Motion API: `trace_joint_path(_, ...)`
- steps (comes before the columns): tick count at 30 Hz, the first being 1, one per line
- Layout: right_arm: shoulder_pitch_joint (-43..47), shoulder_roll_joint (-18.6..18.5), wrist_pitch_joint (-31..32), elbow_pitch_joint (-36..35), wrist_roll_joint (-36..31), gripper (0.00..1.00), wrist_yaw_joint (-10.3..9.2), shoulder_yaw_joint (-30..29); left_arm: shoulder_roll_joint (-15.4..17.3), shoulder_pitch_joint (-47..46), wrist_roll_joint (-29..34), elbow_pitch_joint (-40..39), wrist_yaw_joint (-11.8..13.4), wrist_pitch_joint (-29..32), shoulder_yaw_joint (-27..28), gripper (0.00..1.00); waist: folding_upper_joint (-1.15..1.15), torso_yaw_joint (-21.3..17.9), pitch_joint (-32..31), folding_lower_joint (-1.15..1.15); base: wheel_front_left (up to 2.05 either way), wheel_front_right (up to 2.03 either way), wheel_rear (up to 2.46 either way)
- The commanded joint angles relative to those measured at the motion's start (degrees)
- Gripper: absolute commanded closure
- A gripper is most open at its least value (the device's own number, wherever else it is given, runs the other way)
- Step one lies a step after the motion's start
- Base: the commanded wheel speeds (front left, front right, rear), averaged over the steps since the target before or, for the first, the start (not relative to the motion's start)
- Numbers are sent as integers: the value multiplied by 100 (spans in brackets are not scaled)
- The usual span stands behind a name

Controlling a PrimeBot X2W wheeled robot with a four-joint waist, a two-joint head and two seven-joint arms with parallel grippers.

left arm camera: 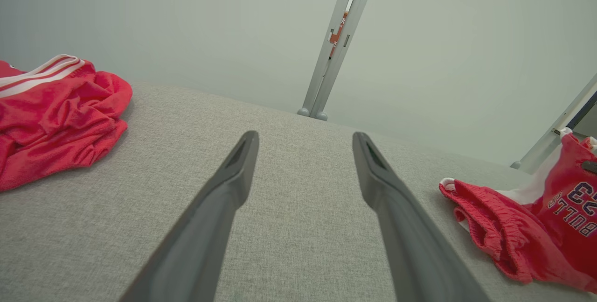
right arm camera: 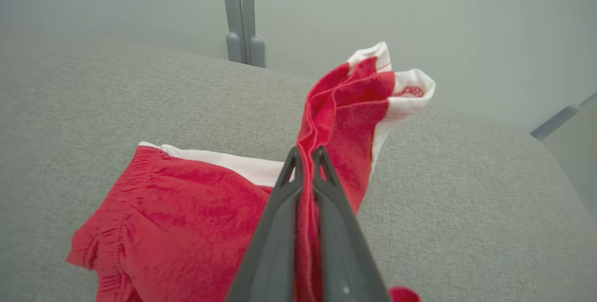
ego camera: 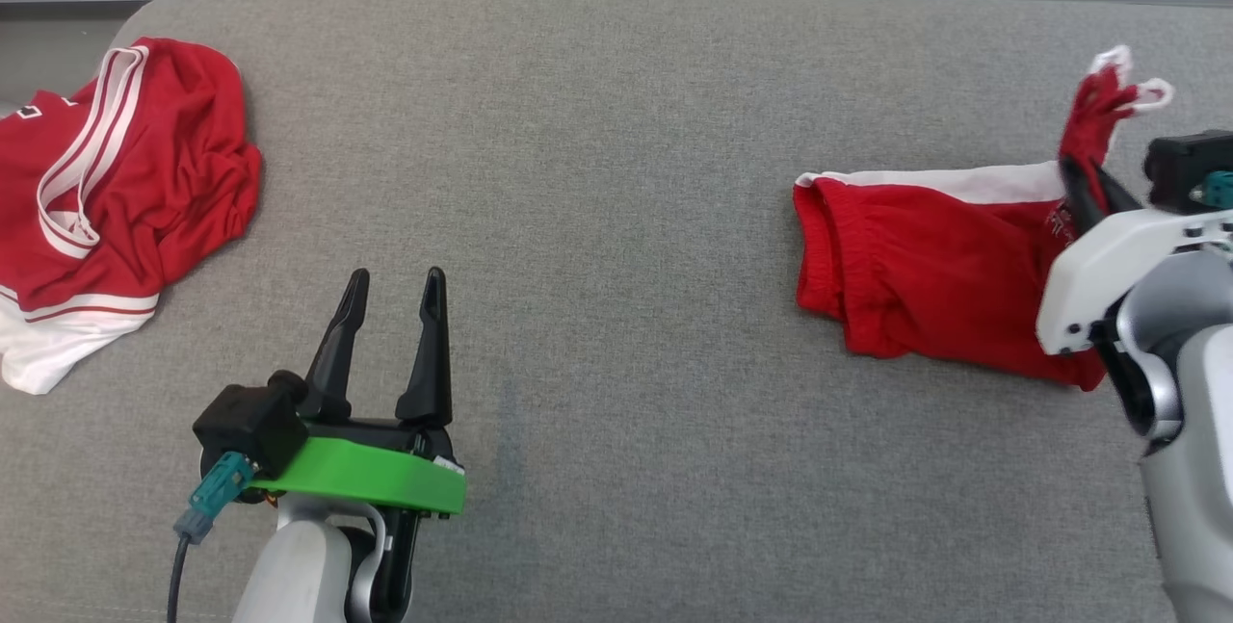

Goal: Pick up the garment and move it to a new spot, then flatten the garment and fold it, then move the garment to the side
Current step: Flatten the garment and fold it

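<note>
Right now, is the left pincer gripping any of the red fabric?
No, the left pincer stands open above the bare grey surface, with nothing between its fingers.

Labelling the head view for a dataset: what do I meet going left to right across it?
Crumpled red-and-white jersey → left gripper → red shorts. The right gripper, shut on the shorts' raised corner, overlaps them, so it is left unplaced.

Looks like a lab or test cell rather than a home: broad grey woven-fabric tabletop [ego camera: 616,219] with rounded corners, hemmed in by plain pale partition panels [left arm camera: 186,22] joined at grey metal posts [right arm camera: 240,12].
</note>
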Motion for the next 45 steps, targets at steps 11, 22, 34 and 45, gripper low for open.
trace_joint_path(11, -665, 545, 275, 918, 107, 100, -10, 1193, 14, -45, -187, 8, -28, -2, -90, 0, 0, 297, 26, 0, 0, 0, 0)
trace_joint_path(22, -985, 862, -44, 1608, 810, 0, -10, 1693, 14, -27, -244, 30, -28, -3, -124, 0, 0, 476, 21, 0, 0, 0, 0)
trace_joint_path(34, -790, 75, -973, 1221, 1129, 0, -9, 688, 14, 116, -197, 84, -28, -2, -79, 0, 0, 207, -249, 0, 0, 0, 0)
trace_joint_path(45, 442, 138, -2695, 999, 360, 0, -10, -334, 15, 187, -126, 239, -28, -3, 46, 0, 0, -149, -522, 0, 0, 0, 0)
